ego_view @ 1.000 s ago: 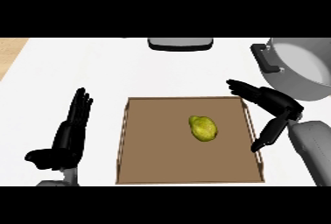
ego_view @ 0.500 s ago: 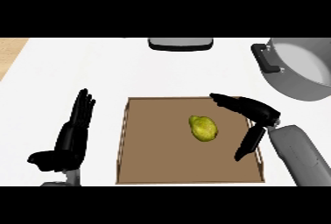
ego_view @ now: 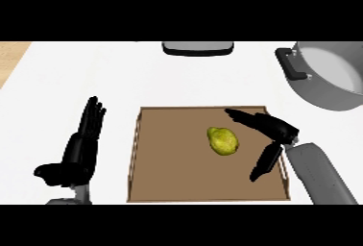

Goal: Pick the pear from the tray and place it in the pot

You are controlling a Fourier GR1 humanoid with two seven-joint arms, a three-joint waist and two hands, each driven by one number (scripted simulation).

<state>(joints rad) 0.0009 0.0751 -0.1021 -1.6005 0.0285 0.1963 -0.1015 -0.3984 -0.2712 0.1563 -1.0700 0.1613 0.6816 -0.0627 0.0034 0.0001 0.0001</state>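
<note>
We see the pear [ego_view: 223, 141] lying on the brown tray [ego_view: 163, 182], a little toward 3 o'clock from the tray's middle, with nothing holding it. Our right hand [ego_view: 275, 129] hangs over the tray's 3 o'clock side, released. Its fingers [ego_view: 245, 117] stretch toward 10 o'clock and its thumb [ego_view: 266, 163] points toward 7 o'clock, both apart from the pear. We cannot tell how high the hand is above the tray floor.

The right forearm [ego_view: 319, 178] hides part of the tray's rim near 4 o'clock.

Our left hand [ego_view: 81, 149] rests open on the white counter [ego_view: 85, 77] at the tray's 9 o'clock, fingers straight toward 12 o'clock.

The grey pot [ego_view: 333, 81] sits at 1 o'clock, well apart from the tray. The right edge cuts it off, and only one black handle [ego_view: 292, 64] shows.

A grey object [ego_view: 198, 48] at 12 o'clock is cut off at the top, and we cannot make out what it is.
</note>
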